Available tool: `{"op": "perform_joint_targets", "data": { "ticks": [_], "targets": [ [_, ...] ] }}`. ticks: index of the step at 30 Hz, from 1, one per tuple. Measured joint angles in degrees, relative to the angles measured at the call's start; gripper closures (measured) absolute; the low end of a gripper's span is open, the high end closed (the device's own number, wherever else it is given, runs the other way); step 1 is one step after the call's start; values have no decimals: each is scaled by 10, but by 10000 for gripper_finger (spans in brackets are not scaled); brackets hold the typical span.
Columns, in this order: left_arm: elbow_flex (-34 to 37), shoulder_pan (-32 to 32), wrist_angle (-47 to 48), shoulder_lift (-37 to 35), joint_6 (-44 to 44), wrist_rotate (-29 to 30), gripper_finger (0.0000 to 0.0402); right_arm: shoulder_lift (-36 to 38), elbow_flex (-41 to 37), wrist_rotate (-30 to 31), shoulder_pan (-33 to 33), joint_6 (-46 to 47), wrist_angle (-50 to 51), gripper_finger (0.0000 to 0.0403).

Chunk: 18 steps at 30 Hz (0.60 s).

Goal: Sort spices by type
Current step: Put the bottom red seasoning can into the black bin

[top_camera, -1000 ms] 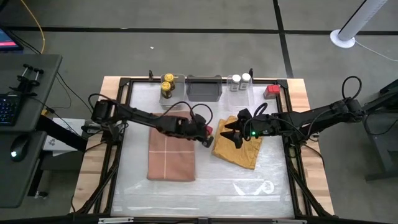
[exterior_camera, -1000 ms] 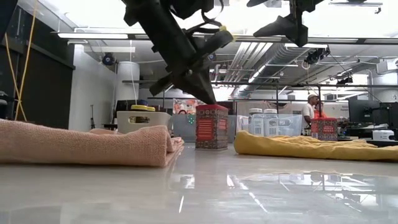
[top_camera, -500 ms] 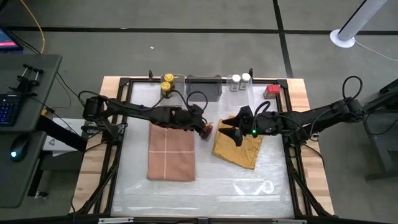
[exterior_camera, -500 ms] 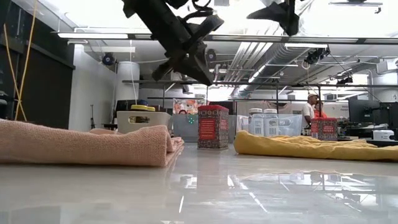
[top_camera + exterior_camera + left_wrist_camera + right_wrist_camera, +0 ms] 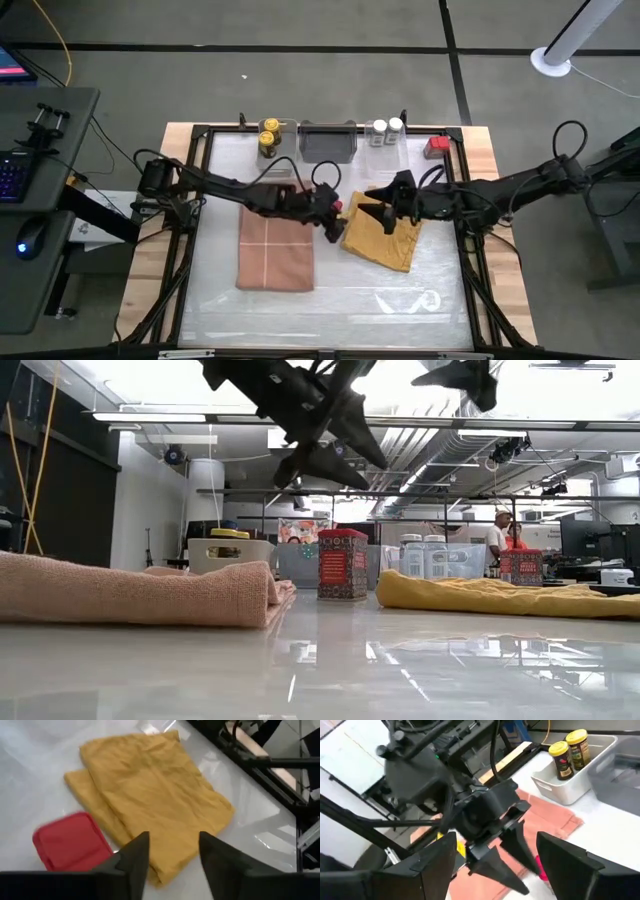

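One red boxy tin stands upright on the table between the folded pink cloth and the mustard cloth. Its red lid shows in the left wrist view. My left gripper hovers open above and just near of it, and touches nothing. My right gripper is open too, high over the mustard cloth. The second red tin sits at the far right. Two white-topped shakers stand at the far edge. Two yellow-lidded jars stand in a white bin.
A grey bin sits at the far edge between the jars' bin and the shakers. A black frame runs round the glossy work surface. The near edge of the table holds only a clear wrinkled sheet. A person is in the room behind.
My left gripper has risen from just above the red tin and tipped, so its fingers now point more toward the table's right. The tin has stayed standing where it was. My right gripper has lifted a little higher over the mustard cloth.
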<state>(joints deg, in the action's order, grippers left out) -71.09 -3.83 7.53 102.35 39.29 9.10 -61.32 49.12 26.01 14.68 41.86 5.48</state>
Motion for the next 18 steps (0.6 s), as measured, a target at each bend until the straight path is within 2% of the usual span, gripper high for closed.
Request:
{"op": "perform_joint_targets", "data": {
  "ticks": [6, 10, 18],
  "targets": [
    [-17, 15, 31, -1, -80, 1, 159, 31, 0, 72, 43, 14, 15, 133],
    [-19, 16, 84, -2, -115, 14, 122, 37, 0, 114, 59, 32, 32, 133],
    [-19, 18, 144, -4, 43, 89, 108, 32, 0, 162, 66, 63, 75, 133]
  ]
}}
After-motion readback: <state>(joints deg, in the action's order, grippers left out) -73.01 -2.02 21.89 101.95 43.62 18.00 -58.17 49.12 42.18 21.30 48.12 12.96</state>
